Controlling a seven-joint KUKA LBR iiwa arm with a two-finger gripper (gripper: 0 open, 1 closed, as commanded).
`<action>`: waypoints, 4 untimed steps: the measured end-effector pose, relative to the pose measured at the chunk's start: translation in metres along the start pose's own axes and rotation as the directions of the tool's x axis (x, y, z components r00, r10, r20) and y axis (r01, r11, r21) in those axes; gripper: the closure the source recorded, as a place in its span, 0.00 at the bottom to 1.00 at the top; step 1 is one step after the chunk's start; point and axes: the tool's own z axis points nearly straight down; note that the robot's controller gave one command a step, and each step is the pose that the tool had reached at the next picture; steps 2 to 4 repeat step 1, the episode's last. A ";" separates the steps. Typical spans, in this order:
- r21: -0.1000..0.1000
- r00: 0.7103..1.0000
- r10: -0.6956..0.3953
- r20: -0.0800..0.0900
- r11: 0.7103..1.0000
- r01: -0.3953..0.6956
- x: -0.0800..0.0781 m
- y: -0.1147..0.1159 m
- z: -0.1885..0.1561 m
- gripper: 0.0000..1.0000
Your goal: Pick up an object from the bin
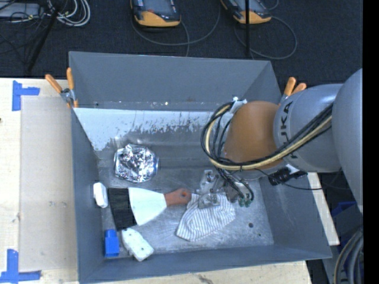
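Note:
My gripper (207,197) is low in the bin's right half, under the orange wrist cover, with its metal fingers down on the top edge of a crumpled white striped cloth (204,220). Whether cloth lies between the fingers is hidden. Just left of it lies a paintbrush with black bristles, a white ferrule (146,205) and a reddish-brown handle (176,197) whose end points at the gripper.
A crumpled ball of silver foil (135,162) sits at the left centre. Along the left wall lie a small white cylinder (100,194), a blue block (111,243) and a white plastic piece (137,244). The arm crosses the bin's right side.

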 end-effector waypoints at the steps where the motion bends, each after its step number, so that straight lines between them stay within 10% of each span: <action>1: 0.000 1.000 -0.009 0.009 1.000 0.009 0.005 -0.002 -0.126 1.00; 4: 0.000 1.000 -0.009 0.009 1.000 0.009 0.005 -0.002 -0.126 1.00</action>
